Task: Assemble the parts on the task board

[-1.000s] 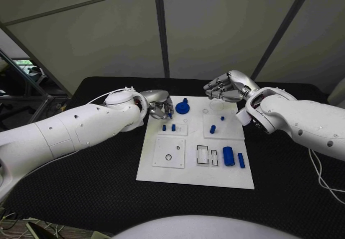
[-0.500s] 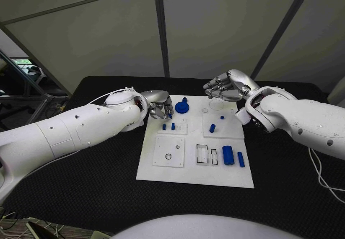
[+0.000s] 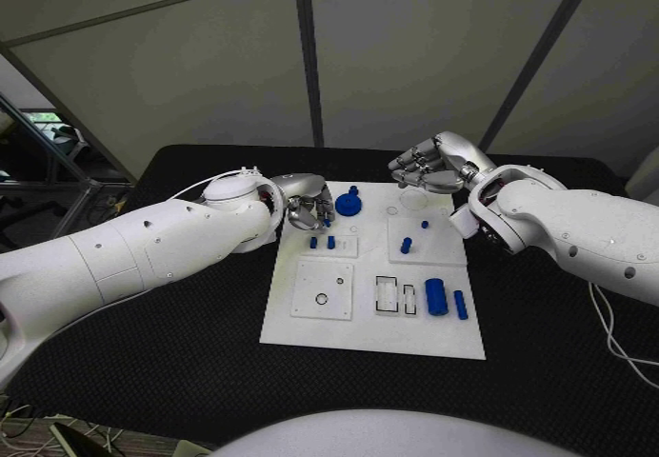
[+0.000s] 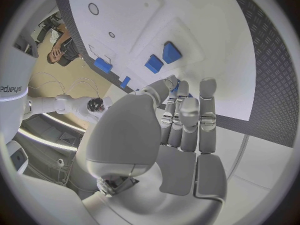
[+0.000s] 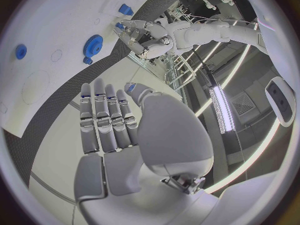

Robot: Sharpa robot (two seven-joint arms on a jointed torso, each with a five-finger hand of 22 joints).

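The white task board (image 3: 370, 328) lies in the middle of the table. A blue gear (image 3: 349, 203) stands near its far edge, with two short blue pegs (image 3: 323, 244) in a small plate in front of it. More blue pieces are a peg (image 3: 407, 247), a thick cylinder (image 3: 435, 297) and a thin bar (image 3: 460, 306). My left hand (image 3: 309, 211) hovers at the board's far left corner beside the gear, and a small blue part (image 4: 177, 87) shows pinched between thumb and finger. My right hand (image 3: 432, 164) hangs above the board's far right edge, fingers curled in.
Black table (image 3: 165, 324) surrounds the board. A flat plate with a ring hole (image 3: 323, 290) and two rectangular slots (image 3: 397, 296) sit on the near half. The right wrist view shows the gear (image 5: 94, 44) and my left hand (image 5: 140, 40) across the board (image 5: 50, 15).
My left hand has edged slightly toward the gear. The right hand and the parts on the board have not moved.
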